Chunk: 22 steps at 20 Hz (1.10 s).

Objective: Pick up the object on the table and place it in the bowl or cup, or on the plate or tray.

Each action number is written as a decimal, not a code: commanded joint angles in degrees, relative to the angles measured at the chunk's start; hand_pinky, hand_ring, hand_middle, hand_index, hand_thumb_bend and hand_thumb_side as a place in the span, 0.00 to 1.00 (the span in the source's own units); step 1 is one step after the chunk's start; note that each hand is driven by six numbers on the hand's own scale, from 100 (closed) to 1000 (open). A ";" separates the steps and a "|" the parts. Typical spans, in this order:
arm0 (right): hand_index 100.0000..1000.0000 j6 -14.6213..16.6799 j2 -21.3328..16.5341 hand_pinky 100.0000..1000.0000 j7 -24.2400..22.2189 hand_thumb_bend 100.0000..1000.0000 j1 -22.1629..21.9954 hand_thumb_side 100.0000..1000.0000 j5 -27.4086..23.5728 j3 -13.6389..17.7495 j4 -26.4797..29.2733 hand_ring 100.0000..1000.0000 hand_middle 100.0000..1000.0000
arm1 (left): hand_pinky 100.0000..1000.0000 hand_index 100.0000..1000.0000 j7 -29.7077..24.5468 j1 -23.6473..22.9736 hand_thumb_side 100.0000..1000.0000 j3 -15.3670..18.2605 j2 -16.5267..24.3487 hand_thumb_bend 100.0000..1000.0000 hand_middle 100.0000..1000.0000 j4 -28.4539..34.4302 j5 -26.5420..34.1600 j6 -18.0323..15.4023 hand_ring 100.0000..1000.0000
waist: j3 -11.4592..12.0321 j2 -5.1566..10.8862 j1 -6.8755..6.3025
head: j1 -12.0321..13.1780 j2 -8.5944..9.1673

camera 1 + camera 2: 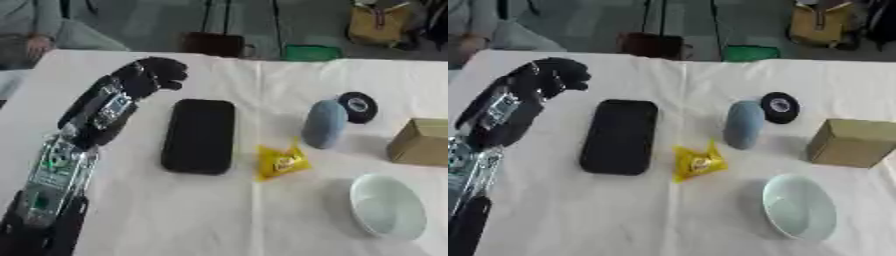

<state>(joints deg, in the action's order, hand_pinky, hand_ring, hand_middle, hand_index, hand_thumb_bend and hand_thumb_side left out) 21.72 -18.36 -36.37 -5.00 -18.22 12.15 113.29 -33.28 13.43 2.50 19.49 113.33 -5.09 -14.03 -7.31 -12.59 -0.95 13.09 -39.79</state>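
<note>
My left hand [153, 74] hovers over the white table's far left, fingers curled, holding nothing. Just right of it lies a flat black tray [199, 135]. A yellow crumpled packet [280, 161] rests right of the tray's near end. Further right and nearer, a pale white bowl [388, 206] stands with nothing in it. A blue-grey oval object [324, 123] stands beyond the packet, with a black tape roll [359, 106] leaning behind it. My right hand shows in neither view.
A brown cardboard box [423, 142] sits at the right edge beyond the bowl. A person sits past the far left corner. Bags and a dark stool stand on the floor beyond the table's far edge.
</note>
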 commanded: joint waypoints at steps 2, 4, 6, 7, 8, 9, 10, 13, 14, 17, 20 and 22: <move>0.70 -0.08 -1.10 0.28 -0.14 0.00 0.18 0.50 -0.12 0.27 1.31 0.33 0.66 | 0.83 0.86 -2.28 2.45 0.71 -4.17 3.54 0.00 0.75 0.86 -14.85 -3.99 0.84 | -0.20 0.89 0.18 | 0.29 0.53; 0.70 -0.03 -1.17 0.28 -0.21 0.00 0.18 0.49 -0.23 0.18 1.31 0.33 0.66 | 0.85 0.87 -3.02 4.14 0.69 -6.73 3.52 0.00 0.75 -0.67 -20.78 -5.16 0.84 | -0.20 0.96 0.26 | 0.47 0.48; 0.70 0.04 -1.27 0.28 -0.30 0.00 0.19 0.49 -0.44 0.07 1.31 0.33 0.66 | 0.85 0.87 -2.72 6.45 0.66 -9.28 3.07 0.00 0.75 -3.26 -26.45 -6.20 0.84 | -0.27 1.08 0.36 | 0.61 0.50; 0.70 0.05 -1.29 0.28 -0.36 0.00 0.18 0.49 -0.53 0.03 1.31 0.33 0.66 | 0.85 0.87 -2.07 7.41 0.64 -10.37 2.76 0.00 0.75 -4.60 -28.80 -6.73 0.84 | -0.36 1.13 0.41 | 0.66 0.51; 0.70 0.05 -1.29 0.28 -0.41 0.00 0.16 0.49 -0.61 -0.01 1.31 0.33 0.66 | 0.85 0.87 -1.26 8.27 0.64 -11.34 2.43 0.00 0.75 -5.94 -30.90 -7.27 0.84 | -0.46 1.18 0.45 | 0.70 0.52; 0.70 0.06 -1.28 0.28 -0.46 0.00 0.14 0.49 -0.68 -0.05 1.31 0.33 0.66 | 0.84 0.87 -0.15 8.85 0.65 -12.07 1.90 0.00 0.74 -7.21 -32.25 -7.69 0.82 | -0.64 1.21 0.54 | 0.78 0.54; 0.70 0.10 -1.25 0.28 -0.53 0.00 0.09 0.49 -0.74 -0.09 1.31 0.33 0.66 | 0.84 0.87 1.20 9.26 0.65 -12.64 1.30 0.00 0.74 -8.51 -32.53 -7.85 0.82 | -0.86 1.23 0.64 | 0.88 0.56; 0.71 0.61 -1.67 0.29 -0.57 0.00 -0.06 0.49 -0.93 -0.06 1.31 0.33 0.67 | 0.82 0.88 6.59 8.94 0.76 -12.60 -0.42 0.00 0.77 -10.13 -28.56 -7.73 0.79 | -1.04 1.17 0.83 | 0.96 0.61; 0.71 1.74 -2.92 0.29 -0.55 0.00 -0.25 0.48 -1.12 -0.01 1.31 0.33 0.67 | 0.81 0.88 11.02 7.84 0.77 -11.50 -1.09 0.00 0.78 -9.20 -22.31 -7.49 0.79 | -0.81 1.15 0.80 | 0.77 0.56; 0.73 4.77 -6.22 0.31 -0.41 0.00 -0.68 0.55 -1.77 -0.09 1.31 0.36 0.69 | 0.81 0.92 15.72 5.98 0.76 -7.28 0.61 0.00 0.83 -5.98 -2.95 -4.93 0.79 | -0.15 1.26 0.71 | 0.22 0.62; 0.74 8.74 -11.76 0.33 -0.03 0.00 -0.87 0.45 -2.42 -0.55 1.31 0.37 0.71 | 0.80 0.91 18.84 4.04 0.76 -1.80 1.02 0.03 0.83 -2.19 8.68 -1.07 0.79 | 0.83 1.62 1.03 | -0.94 0.79; 0.76 11.60 -15.48 0.36 0.64 0.00 -0.67 0.44 -2.05 -0.61 1.31 0.40 0.74 | 0.80 0.93 20.45 3.00 0.76 0.70 0.77 0.05 0.84 -1.04 13.13 1.35 0.80 | 1.50 1.95 1.26 | -1.60 0.83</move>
<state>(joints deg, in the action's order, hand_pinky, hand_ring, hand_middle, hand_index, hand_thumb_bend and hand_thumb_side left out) 30.02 -29.94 -34.48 -6.01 -19.90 11.40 113.29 -13.98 16.23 1.04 19.14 110.29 4.32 -14.07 -5.73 -11.41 0.21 11.97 -39.72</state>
